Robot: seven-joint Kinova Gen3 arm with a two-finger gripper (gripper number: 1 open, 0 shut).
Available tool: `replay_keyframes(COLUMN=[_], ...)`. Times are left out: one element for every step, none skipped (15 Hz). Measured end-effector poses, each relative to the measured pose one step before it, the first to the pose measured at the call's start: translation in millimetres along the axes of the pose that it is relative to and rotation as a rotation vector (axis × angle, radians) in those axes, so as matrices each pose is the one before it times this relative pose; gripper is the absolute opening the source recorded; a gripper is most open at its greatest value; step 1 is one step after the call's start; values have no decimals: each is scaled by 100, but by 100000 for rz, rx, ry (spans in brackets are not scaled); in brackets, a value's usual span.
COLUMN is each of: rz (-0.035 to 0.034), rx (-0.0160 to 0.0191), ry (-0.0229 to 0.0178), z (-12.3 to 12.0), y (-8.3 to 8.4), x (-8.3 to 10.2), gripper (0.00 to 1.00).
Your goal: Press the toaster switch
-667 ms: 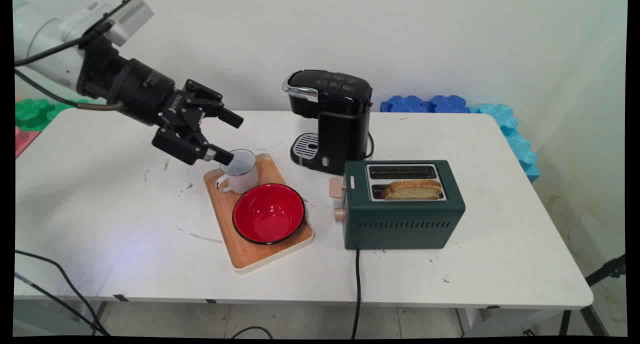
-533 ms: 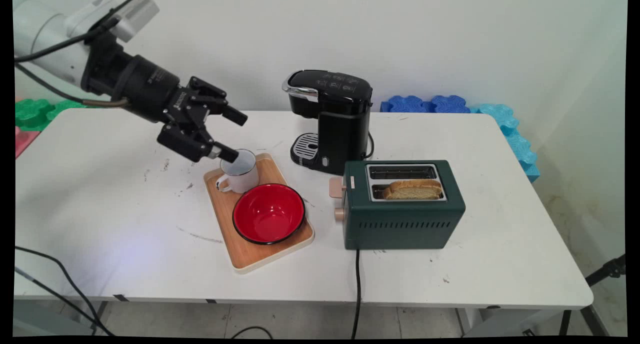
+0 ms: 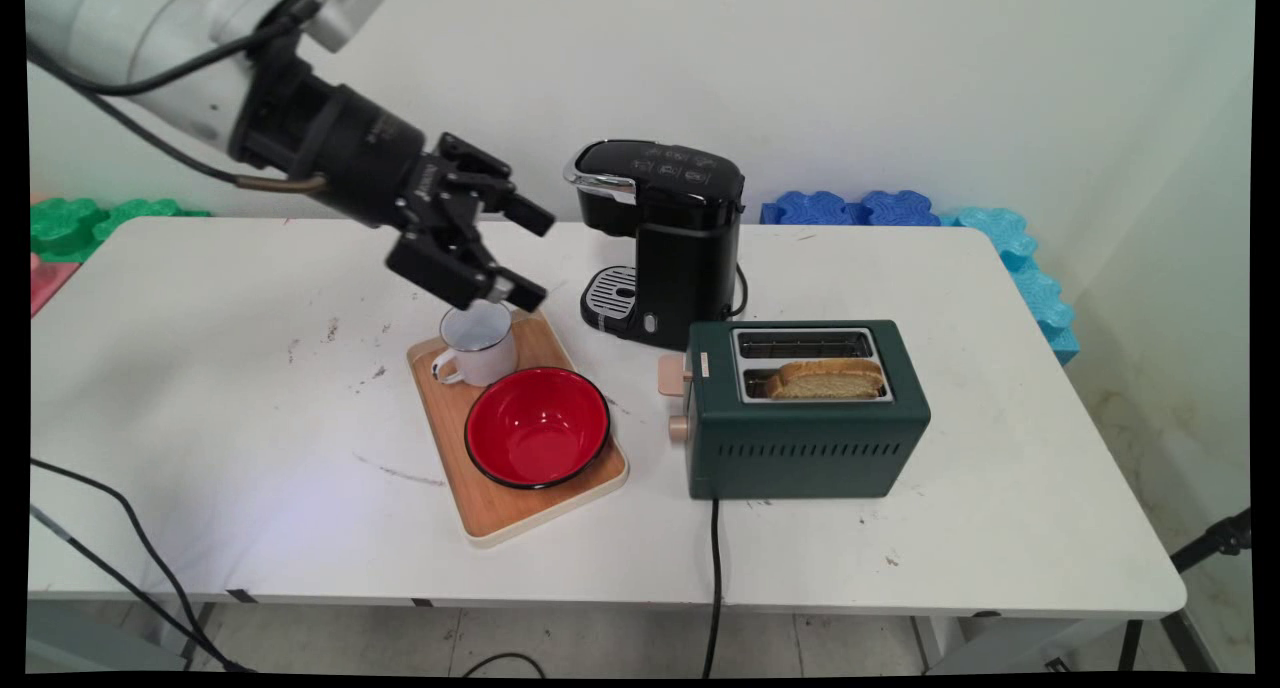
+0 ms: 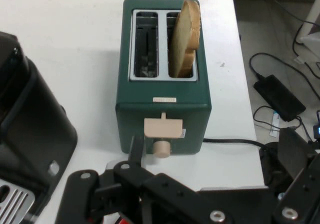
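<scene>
My black gripper (image 3: pixel 535 256) hangs open and empty just above the far rim of a white enamel mug (image 3: pixel 480 346), between the mug and a black coffee maker (image 3: pixel 662 240). The mug stands on a wooden tray (image 3: pixel 500 513) beside a red bowl (image 3: pixel 537 426). In the hand view the gripper (image 4: pixel 214 145) points at a green toaster (image 4: pixel 164 111) with a slice of toast (image 4: pixel 185 36) in one slot. One black finger (image 4: pixel 135 151) shows in front of the toaster's beige lever (image 4: pixel 163 129). The coffee maker (image 4: pixel 27 129) fills that view's left side.
The green toaster (image 3: pixel 805 408), with toast (image 3: pixel 828 378) in its near slot, stands right of the tray, and its black cord (image 3: pixel 714 578) runs off the front edge. Blue foam mats (image 3: pixel 900 213) and green ones (image 3: pixel 70 223) lie behind the table.
The gripper has risen from the mug's left rim and moved right, toward the coffee maker. It stays open and the mug has not moved.
</scene>
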Motion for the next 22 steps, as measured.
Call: replay_keyframes(rz=[233, 396, 769, 647, 676, 747, 630, 772, 856, 585, 300, 207, -43, 150, 401, -6, -90, -195, -228, -77, 36, 73], rx=[29, -64, -9, 128, 212, 108, 156, 175, 280, 303, 227, 503, 395, 578, 746, 635, 430, 357, 253, 192, 223, 300], ry=[-374, -657, -806, -704, -942, -1002, -904, -1085, -1037, -878, -546, -858, -569, -916, -1056, -1026, -801, -793, -725, -531, -550, -298], z=[634, 801, 858, 716, 841, 903, 750, 855, 838, 681, 434, 600, 369, 510, 521, 469, 377, 408, 360, 280, 304, 293], y=[173, 217, 169, 121, 127, 96, 87, 104, 94, 47, 12, -18, -45, -75, -113, -84, -38, -24, 30, 34, 46, 30], x=[402, 371, 290, 185, 128, 99, 43, 36, 44, 51, 46, 47, 25, 14, -3, -38, -20, -4, -39, -35, -41, -26], gripper=[100, 100, 100, 100, 100, 100, 100, 100, 100, 100, 100, 100, 100, 0, 0, 0, 0, 0, 0, 0, 0, 0])
